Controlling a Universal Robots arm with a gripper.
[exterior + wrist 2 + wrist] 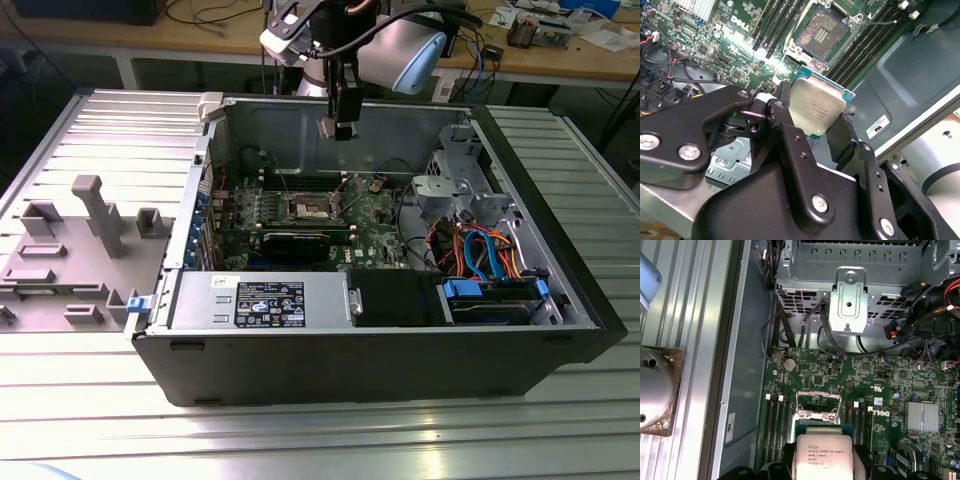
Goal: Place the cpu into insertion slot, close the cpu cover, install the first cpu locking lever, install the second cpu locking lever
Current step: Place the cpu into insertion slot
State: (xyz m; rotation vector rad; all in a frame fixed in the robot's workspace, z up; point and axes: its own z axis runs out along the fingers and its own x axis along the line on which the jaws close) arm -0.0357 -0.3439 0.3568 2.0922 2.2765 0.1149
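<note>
My gripper (340, 118) hangs above the open computer case, near its back wall, shut on the cpu (328, 127). In the second wrist view the black fingers (785, 120) clamp two opposite edges of the cpu (817, 107), whose silvery top faces the camera. Below it on the green motherboard (375, 215) lies the insertion slot (822, 32), its contact field bare, with a thin wire lever (880, 21) swung out beside it. In the first wrist view the cpu (824, 455) hovers high above the board, hiding the slot, and the silvery cpu cover frame (818, 415) is swung open.
The case (350, 350) lies on its side on a ribbed metal table (300, 430). A power supply (265, 300) and drive bay with coloured cables (490, 255) sit along the near side. A metal drive cage (850, 300) rises beside the board. A grey fixture tray (70, 240) lies at the exterior view's left.
</note>
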